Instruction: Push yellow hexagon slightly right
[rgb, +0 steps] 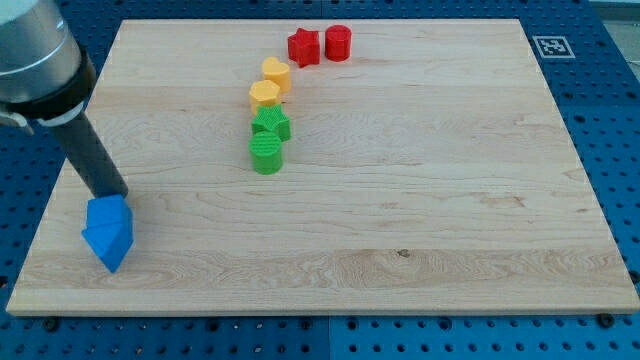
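Note:
The yellow hexagon (277, 73) lies near the board's top, left of centre. A second yellow block (264, 95), a heart, touches it just above-right. My tip (116, 194) rests at the board's left edge, against the top of a blue block (108, 232), far below-left of the yellow hexagon. The dark rod rises from the tip toward the view's top left.
A green block (271, 123) and a green cylinder (267, 154) stand in a column below the yellow blocks. A red star-like block (303, 46) and a red cylinder (338, 42) sit up-right of the hexagon. The wooden board (420, 200) lies on a blue pegboard.

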